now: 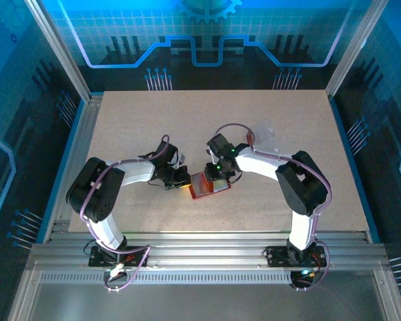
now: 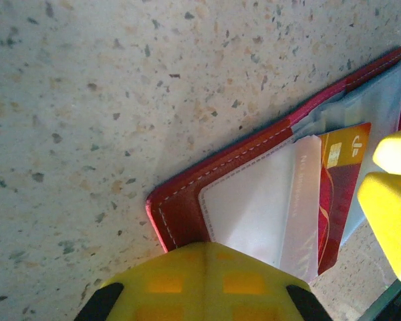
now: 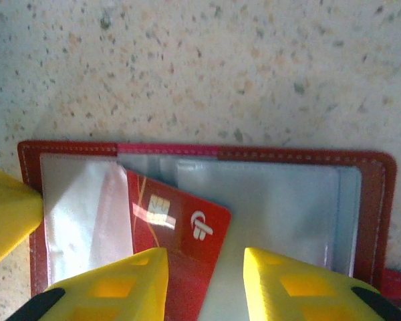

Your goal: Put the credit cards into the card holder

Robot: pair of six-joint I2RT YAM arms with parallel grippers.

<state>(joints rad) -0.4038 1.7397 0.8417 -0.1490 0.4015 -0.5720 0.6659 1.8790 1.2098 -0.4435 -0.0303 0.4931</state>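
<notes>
Diagonally, red card lying on open card holder (glossy clear pockets)

speckled table in a blue-lit cell

a pale speckled tabletop sits in a silver aluminium frame, with ribbed rails along the near edge. slanted metal posts rise at the far corners. behind, a glowing blue panel carries grid and gear patterns. the side walls are darker blue.

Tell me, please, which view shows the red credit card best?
Right wrist view: the red credit card shows chip and logo clearly on the card holder. Left wrist shows it partly covered; top external, too small.
</notes>
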